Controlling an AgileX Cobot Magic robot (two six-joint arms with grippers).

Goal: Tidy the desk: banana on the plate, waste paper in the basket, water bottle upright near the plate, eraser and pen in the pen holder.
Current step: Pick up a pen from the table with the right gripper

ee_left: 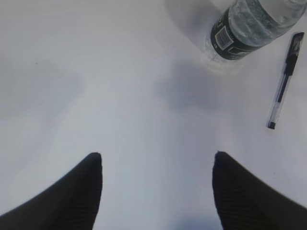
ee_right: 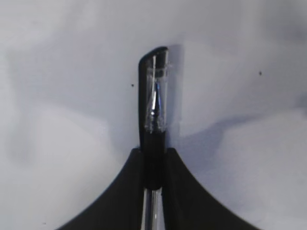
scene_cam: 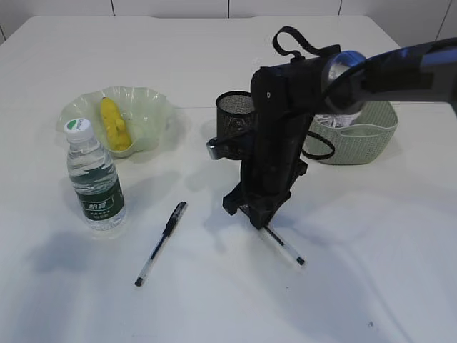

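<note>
My right gripper [scene_cam: 258, 213] is down at the desk [scene_cam: 357, 286], shut on a clear black-capped pen [scene_cam: 283, 247]; in the right wrist view the pen [ee_right: 153, 96] sticks out from between the closed jaws of the gripper [ee_right: 154, 152]. A second pen [scene_cam: 161, 243] lies loose on the desk. The banana [scene_cam: 114, 123] lies in the plate [scene_cam: 153, 103]. The water bottle [scene_cam: 95, 179] stands upright in front of the plate. My left gripper [ee_left: 157, 160] hangs open over bare desk, with the bottle [ee_left: 244, 28] and the loose pen [ee_left: 285, 79] beyond it. The eraser is out of view.
The black mesh pen holder [scene_cam: 234, 111] stands just behind my right arm. The green basket [scene_cam: 368, 139] sits at the right, partly hidden by the arm, with something pale inside. My left arm does not show in the exterior view.
</note>
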